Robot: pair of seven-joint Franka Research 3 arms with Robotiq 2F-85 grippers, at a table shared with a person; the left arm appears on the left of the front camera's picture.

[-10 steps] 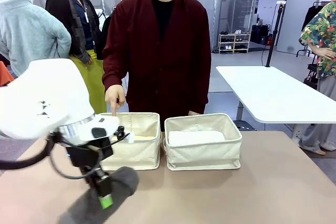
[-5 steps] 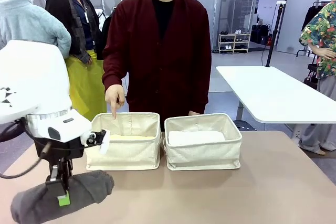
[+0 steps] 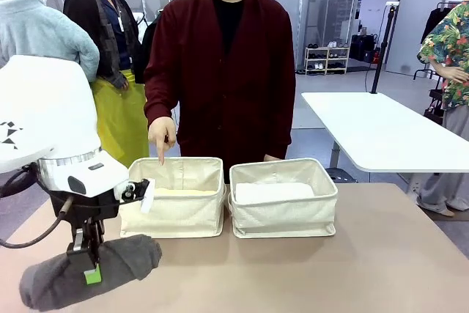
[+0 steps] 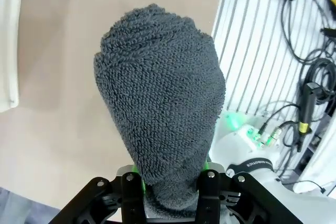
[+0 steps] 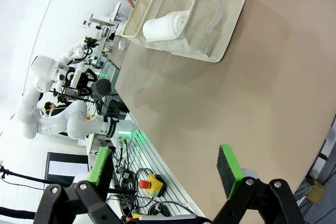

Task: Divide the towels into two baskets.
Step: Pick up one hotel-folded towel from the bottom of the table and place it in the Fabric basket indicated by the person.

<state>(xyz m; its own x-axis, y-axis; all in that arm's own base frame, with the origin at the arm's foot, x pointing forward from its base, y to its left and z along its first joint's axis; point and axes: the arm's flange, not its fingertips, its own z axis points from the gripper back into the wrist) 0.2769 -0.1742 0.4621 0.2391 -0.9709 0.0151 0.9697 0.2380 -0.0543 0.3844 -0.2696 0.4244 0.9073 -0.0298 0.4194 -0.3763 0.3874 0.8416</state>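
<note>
Front view: dark grey towel (image 3: 88, 269), rolled, lying low over the near left of the worktop (image 3: 330, 269), pinched across its middle by the left pincer (image 3: 91, 267). Left basket (image 3: 176, 197) holds a pale yellow towel (image 3: 183, 191); right basket (image 3: 283, 197) holds a white towel (image 3: 272, 192). Person's hand (image 3: 161, 134) points down into the left basket. Right pincer (image 5: 165, 169): spread wide, nothing between its pads.

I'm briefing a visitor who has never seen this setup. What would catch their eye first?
The left gripper, at the near left of the table, is shut on a dark grey towel. Beyond it the person's hand points down into the left basket; a white towel lies in the right basket.
</note>
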